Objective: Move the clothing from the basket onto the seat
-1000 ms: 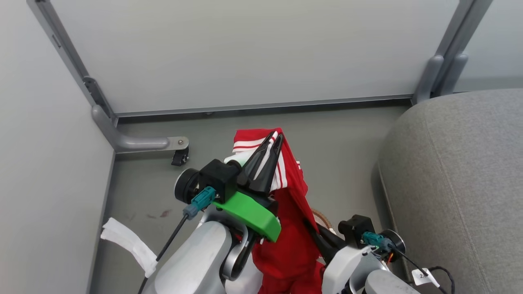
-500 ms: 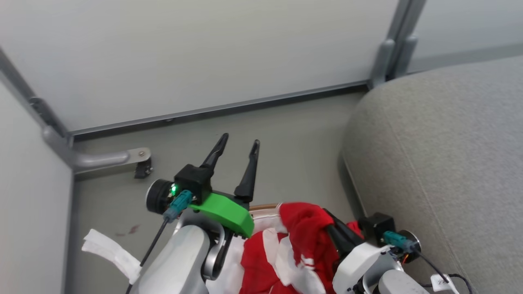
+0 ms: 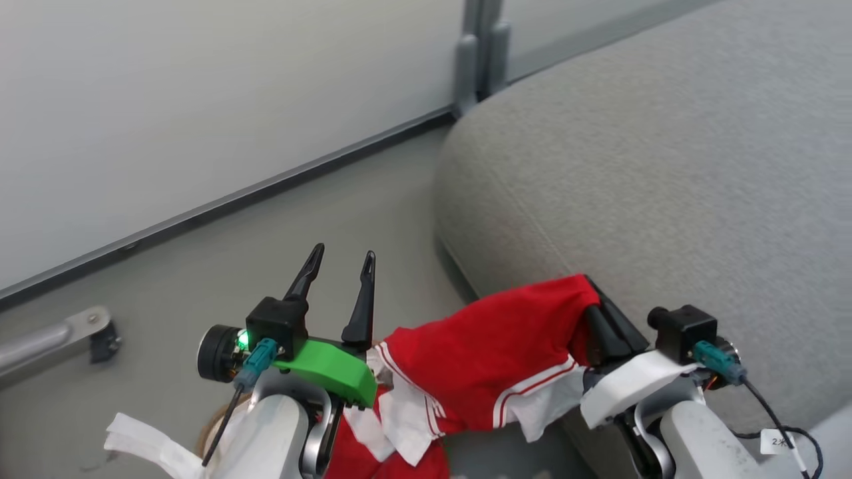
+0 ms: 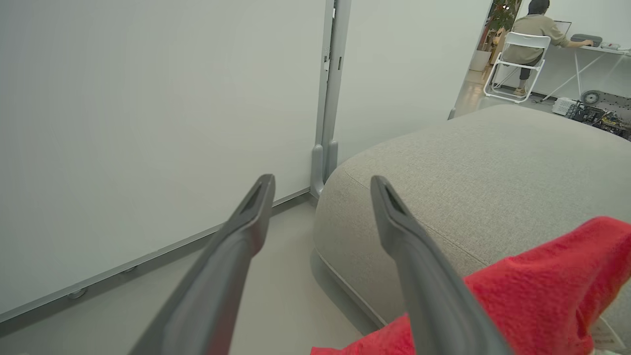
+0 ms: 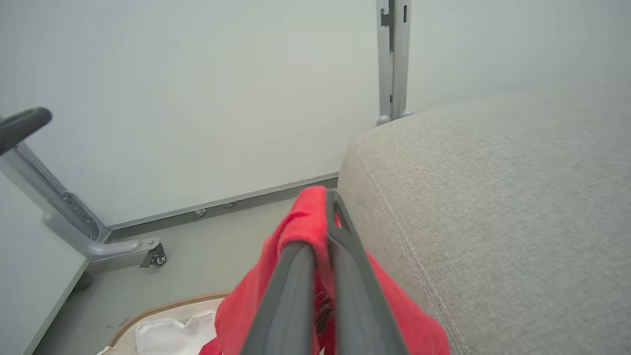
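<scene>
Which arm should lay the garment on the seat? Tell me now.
Right. The right gripper is shut on the red garment, close beside the seat. The left gripper is open, holds nothing, and points over the floor.

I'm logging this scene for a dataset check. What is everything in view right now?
garment: one, red with white stripes, draped from the right gripper at the seat's front edge
basket: one, white with a brown woven rim, on the floor below the garment
seat: one, grey fabric, right side of the head view
partition panels: at least two, white with grey posts, behind the floor and seat
caster foot: one, grey, on the floor at a panel's base
floor: grey, between panels and seat
person: one, seated far beyond the seat
left gripper: one, dark fingers, open above the floor
right gripper: one, dark fingers, shut on the garment
</scene>
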